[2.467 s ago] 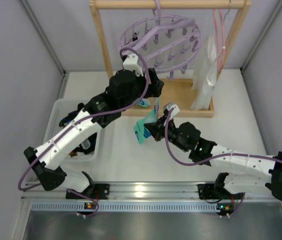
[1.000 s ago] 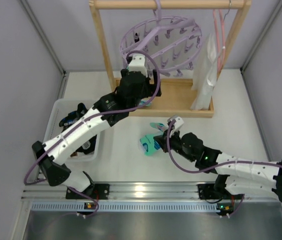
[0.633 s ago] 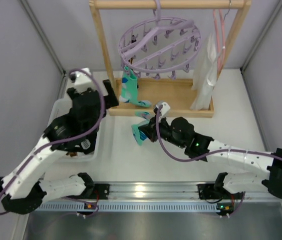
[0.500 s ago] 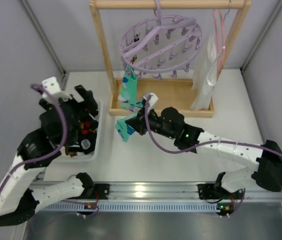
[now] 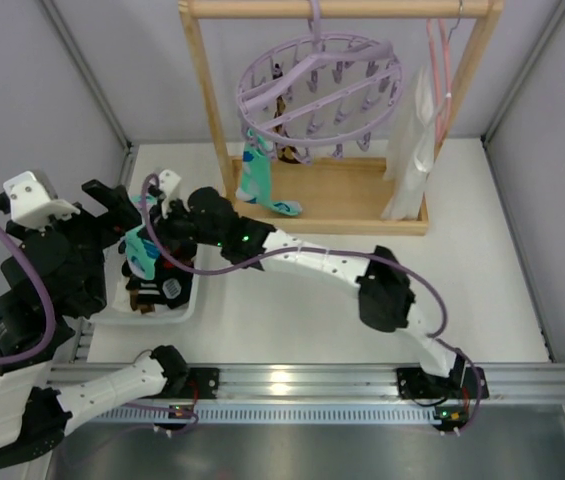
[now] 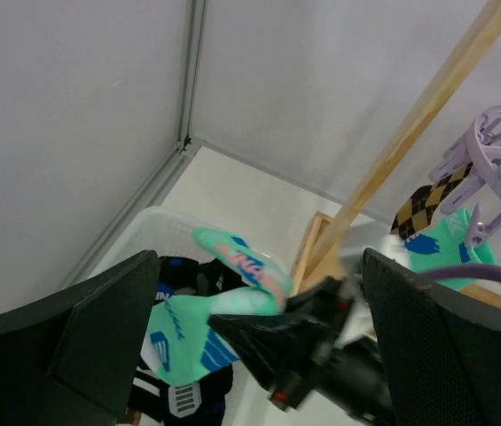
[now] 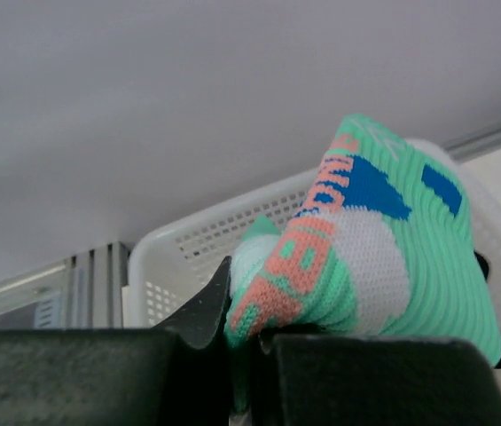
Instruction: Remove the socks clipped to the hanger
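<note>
The lavender ring hanger [image 5: 314, 82] hangs from the wooden rack. A teal sock [image 5: 255, 180] and a brown-black diamond-check sock [image 5: 284, 150] hang clipped to it; both also show in the left wrist view, the teal sock [image 6: 450, 244] and the check sock [image 6: 426, 206]. My right gripper [image 5: 162, 230] reaches far left and is shut on another teal sock [image 5: 142, 255] over the white basket [image 5: 177, 305]. The right wrist view shows that sock [image 7: 365, 257] pinched in my right gripper [image 7: 250, 328]. My left gripper [image 5: 117, 205] is open and empty, raised at the far left [image 6: 259, 262].
Dark socks [image 6: 179, 390] lie in the basket [image 6: 144, 232]. The wooden rack base [image 5: 362, 205] stands at the back. A thin pink wire hanger [image 5: 440, 70] with white bags [image 5: 412, 150] hangs at the rack's right. Grey walls enclose the table.
My right arm has carried the teal sock left from the table's middle to above the basket. My left arm has pulled back from the hanger to the far left and risen.
</note>
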Robot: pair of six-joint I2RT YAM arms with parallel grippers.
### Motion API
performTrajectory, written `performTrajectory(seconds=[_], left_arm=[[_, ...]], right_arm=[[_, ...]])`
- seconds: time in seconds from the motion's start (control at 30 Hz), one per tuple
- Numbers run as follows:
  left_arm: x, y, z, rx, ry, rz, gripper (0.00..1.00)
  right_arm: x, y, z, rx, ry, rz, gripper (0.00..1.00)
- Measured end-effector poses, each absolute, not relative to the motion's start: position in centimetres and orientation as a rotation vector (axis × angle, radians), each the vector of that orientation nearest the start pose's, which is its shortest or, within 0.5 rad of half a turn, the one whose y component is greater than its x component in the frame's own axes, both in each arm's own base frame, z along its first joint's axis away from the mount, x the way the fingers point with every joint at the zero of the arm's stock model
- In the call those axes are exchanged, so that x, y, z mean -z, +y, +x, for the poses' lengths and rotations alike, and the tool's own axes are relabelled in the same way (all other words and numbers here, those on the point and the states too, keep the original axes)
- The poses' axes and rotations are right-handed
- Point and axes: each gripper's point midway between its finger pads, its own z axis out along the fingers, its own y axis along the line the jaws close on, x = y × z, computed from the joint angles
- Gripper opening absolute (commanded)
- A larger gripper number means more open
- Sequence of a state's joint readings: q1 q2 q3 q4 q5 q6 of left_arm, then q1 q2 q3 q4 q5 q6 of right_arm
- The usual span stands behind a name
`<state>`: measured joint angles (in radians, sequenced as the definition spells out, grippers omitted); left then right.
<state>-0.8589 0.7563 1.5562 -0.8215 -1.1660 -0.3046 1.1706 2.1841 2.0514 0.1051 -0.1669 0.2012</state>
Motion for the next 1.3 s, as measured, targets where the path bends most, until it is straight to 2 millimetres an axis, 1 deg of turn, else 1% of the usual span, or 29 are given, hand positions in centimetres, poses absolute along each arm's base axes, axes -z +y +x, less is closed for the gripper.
performTrajectory(seconds=[0.03, 0.07, 0.1, 0.13, 0.17, 0.2, 0.23, 0.27, 0.33, 0.37, 0.43, 0.47, 0.5, 0.57, 0.63, 0.67, 0.73, 0.77, 0.8, 0.83, 0.87, 0.9, 0.97, 1.07, 1.13, 1.17, 1.2, 1.3], left_arm=[[-46.9, 2.1, 18.9, -0.021, 1.51, -0.46, 0.99], [-46.9, 2.2, 18.8, -0.02, 1.509, -0.459, 0.99], [-46.9, 2.3, 18.7, -0.017, 1.508, -0.457, 0.99], [-47.0, 2.3, 18.6, -0.008, 1.506, -0.456, 0.99], [-47.0, 2.3, 18.5, 0.009, 1.506, -0.449, 0.98], [-47.1, 2.2, 18.4, 0.024, 1.505, -0.443, 0.99], [-47.0, 2.2, 18.3, 0.038, 1.505, -0.435, 0.99], [-46.9, 2.1, 18.2, 0.048, 1.507, -0.426, 0.99], [-46.4, 1.6, 18.2, 0.067, 1.517, -0.399, 0.99], [-46.0, 1.4, 18.2, 0.076, 1.525, -0.384, 0.99], [-45.2, 0.7, 18.3, 0.098, 1.541, -0.36, 0.99], [-44.8, 0.5, 18.3, 0.111, 1.547, -0.348, 0.98], [-44.6, 0.3, 18.3, 0.119, 1.552, -0.343, 0.99], [-44.2, 0.2, 18.2, 0.138, 1.556, -0.336, 0.99], [-44.0, 0.2, 18.0, 0.156, 1.554, -0.341, 0.99], [-43.9, 0.2, 17.9, 0.167, 1.553, -0.341, 0.99], [-43.9, -0.2, 17.8, 0.207, 1.548, -0.34, 0.99], [-43.9, -0.6, 17.8, 0.234, 1.546, -0.336, 0.99], [-43.9, -1.0, 17.8, 0.254, 1.55, -0.326, 0.99], [-43.8, -1.7, 17.9, 0.285, 1.556, -0.307, 0.99], [-43.4, -2.6, 18.0, 0.313, 1.572, -0.279, 0.98], [-42.9, -3.5, 18.1, 0.332, 1.591, -0.247, 0.98], [-41.7, -5.3, 18.4, 0.362, 1.631, -0.185, 0.99], [-39.7, -7.7, 18.8, 0.405, 1.693, -0.103, 0.98], [-38.9, -7.9, 19.2, 0.377, 1.712, -0.106, 0.99], [-38.6, -7.9, 19.4, 0.365, 1.718, -0.111, 0.99], [-38.3, -7.9, 19.5, 0.358, 1.723, -0.112, 0.98], [-37.9, -8.5, 20.0, 0.343, 1.739, -0.107, 0.98]], right_arm=[[-29.0, 64.4, 22.9, -1.174, 1.482, -0.946, 0.0], [-27.5, 65.5, 23.2, -1.172, 1.496, -0.955, 0.0], [-25.1, 66.4, 23.5, -1.163, 1.525, -0.971, 0.01], [-22.3, 67.1, 23.6, -1.151, 1.564, -0.992, 0.03], [-19.3, 67.4, 23.7, -1.134, 1.61, -1.015, 0.24], [-17.0, 67.5, 23.7, -1.12, 1.654, -1.033, 0.32], [-14.2, 67.4, 23.6, -1.098, 1.708, -1.059, 0.34], [-11.6, 67.1, 23.4, -1.073, 1.763, -1.088, 0.41], [-9.5, 66.5, 23.0, -1.05, 1.81, -1.126, 0.49], [-9.4, 66.2, 22.8, -1.046, 1.816, -1.135, 0.54], [-10.4, 65.6, 22.6, -1.033, 1.811, -1.147, 0.62], [-11.2, 65.0, 22.5, -1.025, 1.806, -1.153, 0.69], [-12.5, 64.6, 22.4, -1.023, 1.793, -1.149, 0.75], [-16.3, 63.5, 22.2, -1.028, 1.747, -1.136, 0.88], [-21.5, 62.5, 22.2, -1.044, 1.664, -1.107, 0.93], [-23.6, 62.1, 22.1, -1.049, 1.628, -1.095, 0.94], [-28.1, 60.6, 22.4, -1.045, 1.566, -1.049, 0.96], [-29.4, 59.5, 22.6, -1.033, 1.549, -1.033, 0.96], [-30.1, 58.4, 22.7, -1.024, 1.546, -1.021, 0.96], [-29.9, 57.1, 22.6, -1.013, 1.553, -1.016, 0.96], [-29.3, 56.0, 22.4, -1.006, 1.571, -1.015, 0.96], [-28.1, 54.7, 22.3, -0.995, 1.6, -1.014, 0.96], [-25.2, 52.0, 22.4, -0.976, 1.657, -1.003, 0.97], [-19.7, 45.9, 22.4, -0.909, 1.792, -0.974, 0.98], [-18.0, 42.3, 22.9, -0.88, 1.84, -0.925, 0.98], [-17.7, 40.6, 23.2, -0.868, 1.857, -0.891, 0.98], [-18.0, 39.2, 23.8, -0.858, 1.86, -0.852, 0.98], [-19.8, 36.4, 25.9, -0.841, 1.819, -0.747, 0.98]])
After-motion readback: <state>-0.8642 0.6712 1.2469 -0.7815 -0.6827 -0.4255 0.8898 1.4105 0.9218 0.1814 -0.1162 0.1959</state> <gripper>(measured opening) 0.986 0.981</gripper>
